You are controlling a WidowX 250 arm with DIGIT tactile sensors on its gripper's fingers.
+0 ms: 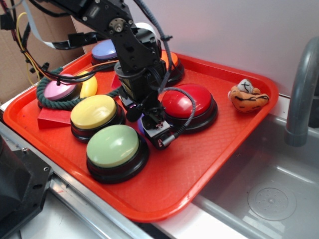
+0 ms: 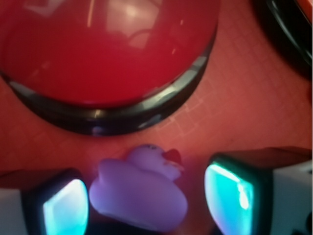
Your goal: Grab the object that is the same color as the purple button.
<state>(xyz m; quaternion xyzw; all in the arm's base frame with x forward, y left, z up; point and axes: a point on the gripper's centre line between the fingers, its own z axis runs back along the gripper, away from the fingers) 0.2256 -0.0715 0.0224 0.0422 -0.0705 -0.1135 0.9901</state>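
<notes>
The red tray holds six domed buttons: red button at centre, yellow button and green button at lower left, pink button at far left inside a dark green rope, purple button at upper left, and an orange one mostly hidden behind the arm. An orange striped toy lies at the tray's upper right. The gripper is lowered at centre frame among the red, yellow and green buttons. In the wrist view its fingers are spread, with the purple object between them, just below the red button's rim; contact cannot be told.
</notes>
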